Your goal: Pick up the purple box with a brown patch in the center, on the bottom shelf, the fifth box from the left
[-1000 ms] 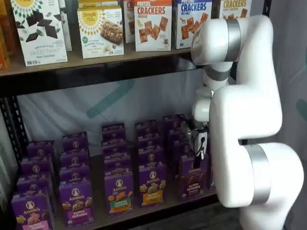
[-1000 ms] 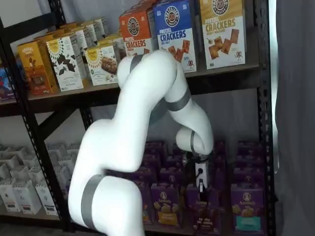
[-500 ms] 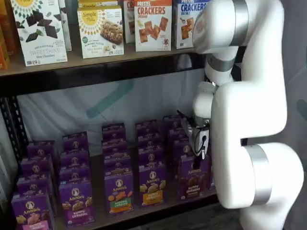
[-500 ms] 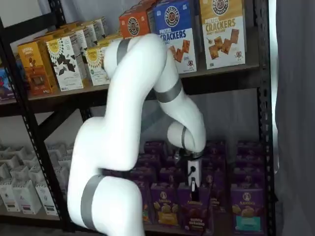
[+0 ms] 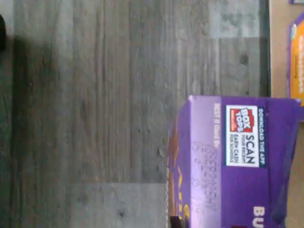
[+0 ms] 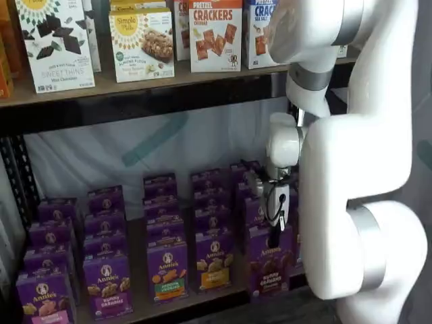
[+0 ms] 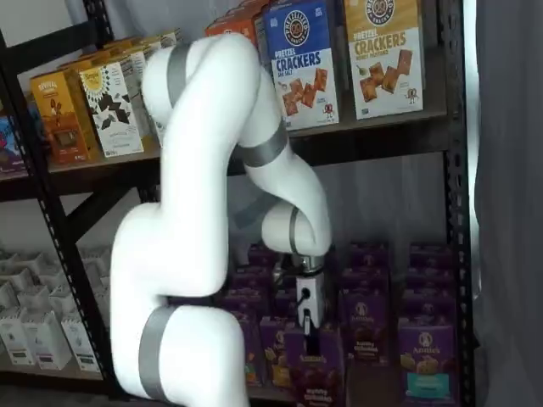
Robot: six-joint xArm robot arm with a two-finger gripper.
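Fingers of the gripper (image 6: 275, 237) are pinching the top of the purple box (image 6: 270, 268), which hangs straight beneath them, upright, its brown patch and white lettering facing out. In the other shelf view the gripper (image 7: 307, 330) comes down from the white arm (image 7: 204, 212) and the box (image 7: 315, 369) sits directly under it, out in front of the row and forward of the bottom shelf (image 6: 142, 304). To one side of the gripper stands a purple carton with a yellow-orange band (image 6: 214, 260); further that way, one with a green band (image 6: 167, 270). From the wrist camera, the box top (image 5: 237, 159) shows close up with a "Box Tops" scan label, grey wood-look floor (image 5: 95, 114) beyond its edge.
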